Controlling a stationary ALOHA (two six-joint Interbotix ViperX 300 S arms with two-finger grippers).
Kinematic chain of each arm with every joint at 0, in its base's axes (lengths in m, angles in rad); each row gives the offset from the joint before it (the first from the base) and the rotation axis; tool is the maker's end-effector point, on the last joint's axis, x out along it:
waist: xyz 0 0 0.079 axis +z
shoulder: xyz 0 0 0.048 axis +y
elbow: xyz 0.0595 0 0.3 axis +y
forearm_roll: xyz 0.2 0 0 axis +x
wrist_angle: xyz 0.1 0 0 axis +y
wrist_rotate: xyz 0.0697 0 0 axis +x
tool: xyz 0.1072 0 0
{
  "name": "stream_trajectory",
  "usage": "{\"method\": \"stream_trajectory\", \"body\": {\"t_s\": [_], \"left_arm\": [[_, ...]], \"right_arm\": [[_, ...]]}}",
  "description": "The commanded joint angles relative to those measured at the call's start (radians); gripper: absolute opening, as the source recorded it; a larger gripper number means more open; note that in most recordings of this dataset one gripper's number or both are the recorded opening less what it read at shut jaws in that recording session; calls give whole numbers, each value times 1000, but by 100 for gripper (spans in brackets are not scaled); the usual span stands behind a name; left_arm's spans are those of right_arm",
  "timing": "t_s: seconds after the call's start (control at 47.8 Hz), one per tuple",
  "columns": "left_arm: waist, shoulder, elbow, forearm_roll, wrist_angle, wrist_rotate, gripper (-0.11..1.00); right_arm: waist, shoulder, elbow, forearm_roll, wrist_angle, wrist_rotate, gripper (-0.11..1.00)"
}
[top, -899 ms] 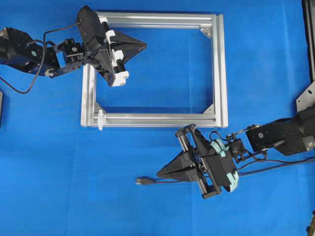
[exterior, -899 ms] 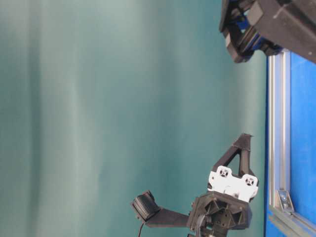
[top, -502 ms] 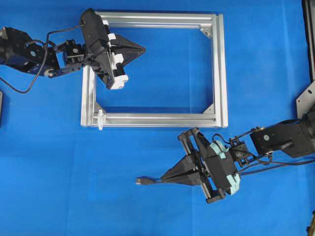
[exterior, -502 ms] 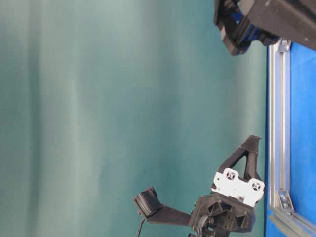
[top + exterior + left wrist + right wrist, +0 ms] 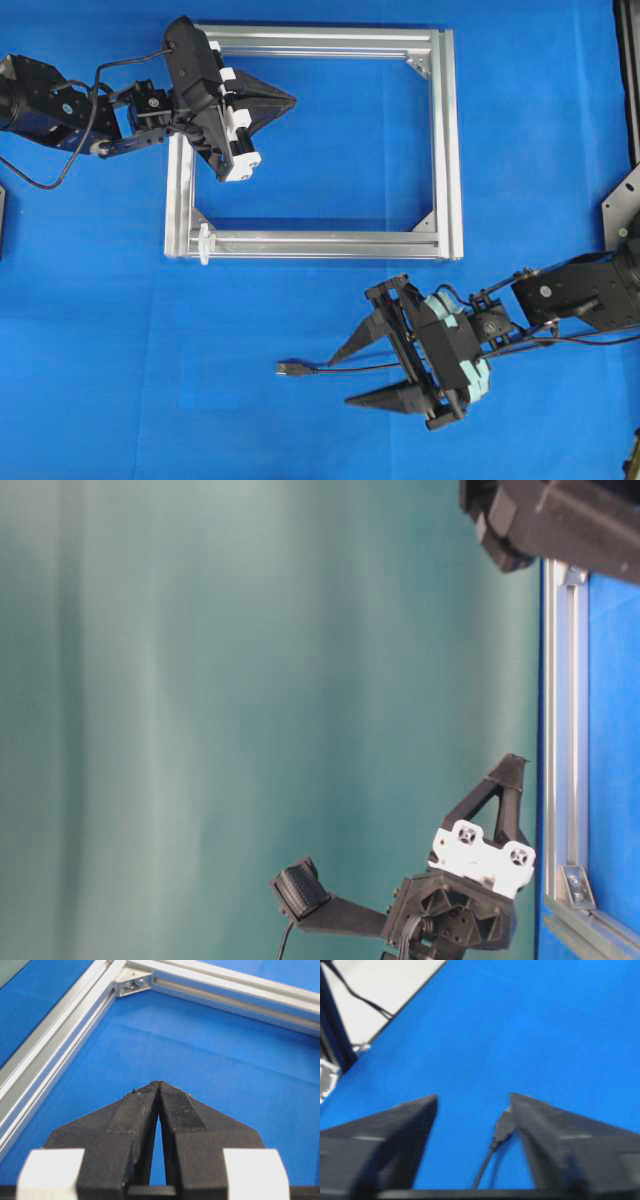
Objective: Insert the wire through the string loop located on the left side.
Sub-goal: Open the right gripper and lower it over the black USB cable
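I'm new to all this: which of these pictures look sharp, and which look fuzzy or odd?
Overhead view: crisp and evenly lit, with the aluminium frame and the wire clear. Left wrist view: sharp; the left gripper shows fine texture. Right wrist view: soft and blurry around the right gripper. Table-level view: turned sideways, mostly plain green backdrop.
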Motion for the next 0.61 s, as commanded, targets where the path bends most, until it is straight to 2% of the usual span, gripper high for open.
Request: {"method": "stream_trajectory", "body": {"t_s": [0.0, 0.084, 0.105, 0.314, 0.586], "left_arm": [[2, -29, -17, 3, -3, 2, 0], [2, -29, -17, 3, -5, 2, 0], [2, -31, -17, 3, -3, 2, 0], [2, -31, -15, 3, -3, 2, 0], [2, -31, -17, 3, -3, 2, 0]], "right_arm": [[2, -26, -20, 17, 0, 2, 73], [3, -26, -21, 21, 0, -2, 91], [2, -26, -23, 21, 0, -2, 92], [2, -25, -25, 34, 20, -2, 91], [2, 37, -40, 78, 63, -2, 91]]}}
